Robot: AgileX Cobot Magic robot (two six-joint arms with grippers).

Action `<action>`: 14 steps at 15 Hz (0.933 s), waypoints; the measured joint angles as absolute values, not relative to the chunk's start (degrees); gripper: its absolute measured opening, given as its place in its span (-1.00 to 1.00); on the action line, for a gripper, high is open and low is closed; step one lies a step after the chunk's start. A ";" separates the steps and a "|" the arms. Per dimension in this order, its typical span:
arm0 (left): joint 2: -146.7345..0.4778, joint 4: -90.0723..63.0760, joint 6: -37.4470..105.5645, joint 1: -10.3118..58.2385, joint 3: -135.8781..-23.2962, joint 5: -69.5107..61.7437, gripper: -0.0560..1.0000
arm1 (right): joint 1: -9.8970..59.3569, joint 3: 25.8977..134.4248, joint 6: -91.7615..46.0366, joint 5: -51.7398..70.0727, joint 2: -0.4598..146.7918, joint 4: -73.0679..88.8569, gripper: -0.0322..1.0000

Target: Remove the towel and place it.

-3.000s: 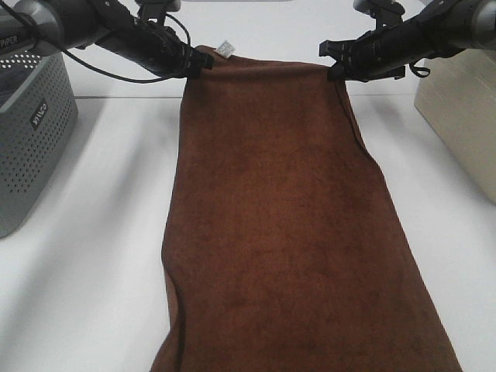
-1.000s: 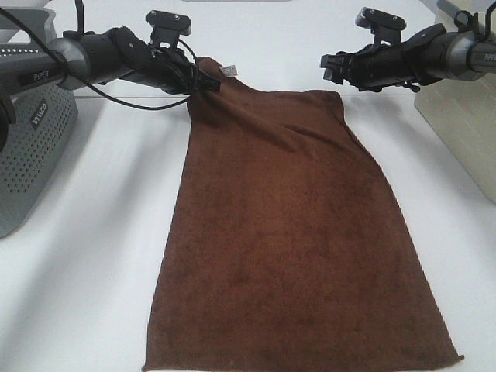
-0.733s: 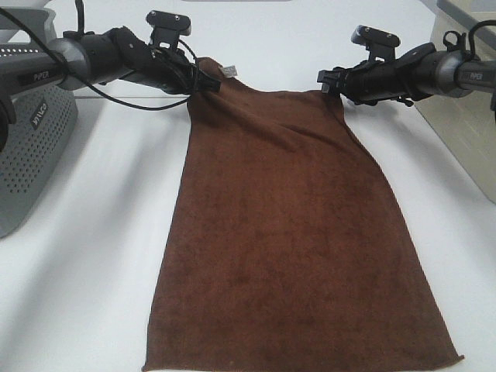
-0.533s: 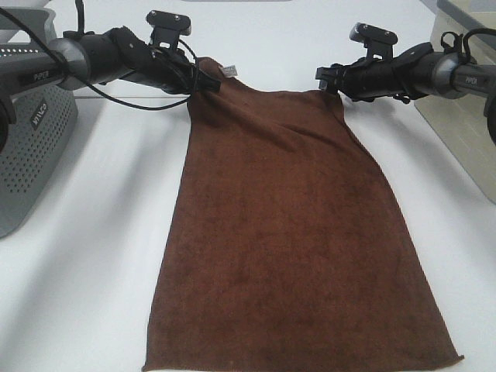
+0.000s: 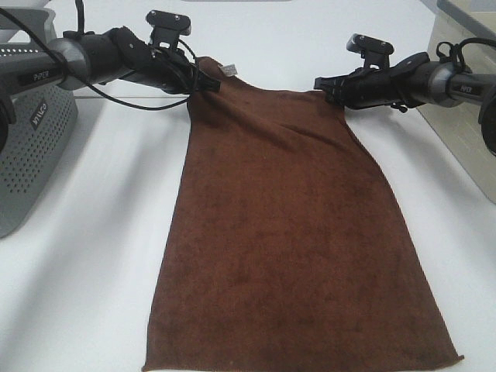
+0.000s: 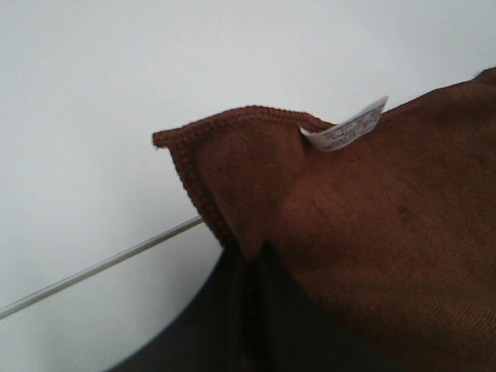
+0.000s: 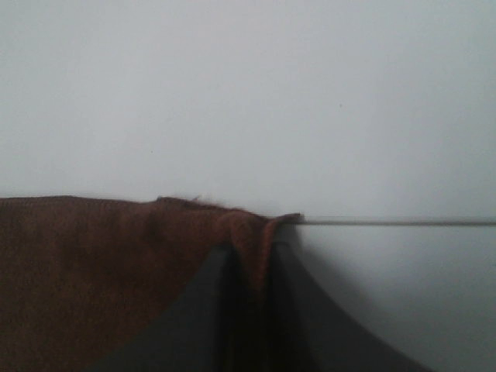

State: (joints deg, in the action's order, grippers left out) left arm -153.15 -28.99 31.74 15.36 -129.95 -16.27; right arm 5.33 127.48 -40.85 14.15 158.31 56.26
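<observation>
Both arms are running off the edges of the exterior high view, so only their forward parts are showing. A grey perforated bin [image 5: 31, 124] at 9 o'clock is being cut by the left edge, and a pale beige box [image 5: 465, 93] at 3 o'clock is being cut by the right edge; their contents are not visible. The towel's near hem is sitting almost on the bottom edge of that view, and its near left corner is hard to make out. In both wrist views the fingers are appearing only as dark blurred shapes, with the cloth hiding their tips.

The towel [image 5: 298, 232] is lying spread lengthwise on the white desk [image 5: 93, 256], running from 12 o'clock down to 6 o'clock and widening toward the near end. It is a dark brown terry cloth with a stitched hem, and a small white tag [image 6: 345, 128] is sticking up at its far left corner. Shallow folds are slanting down from the two far corners.

The left hand [image 5: 208, 81] is clenched on the far left corner, which is lifting slightly off the desk. The right hand [image 5: 324, 84] is pinching the far right corner, with a fold of cloth standing between its two fingers [image 7: 213, 310].
</observation>
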 joint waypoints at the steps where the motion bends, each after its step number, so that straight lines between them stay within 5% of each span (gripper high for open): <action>1: -153.15 -28.99 31.74 15.36 -129.95 -16.27 -0.89 | 5.33 127.48 -42.00 14.21 158.37 56.26 -0.85; 14: -153.15 -28.30 31.74 15.36 -129.95 -16.90 -0.89 | 6.59 127.48 -53.63 9.22 156.99 48.24 -0.92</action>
State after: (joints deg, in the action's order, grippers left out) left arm -153.15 -28.30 31.74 15.36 -129.95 -16.90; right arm 6.59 127.48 -53.63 9.22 156.99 48.24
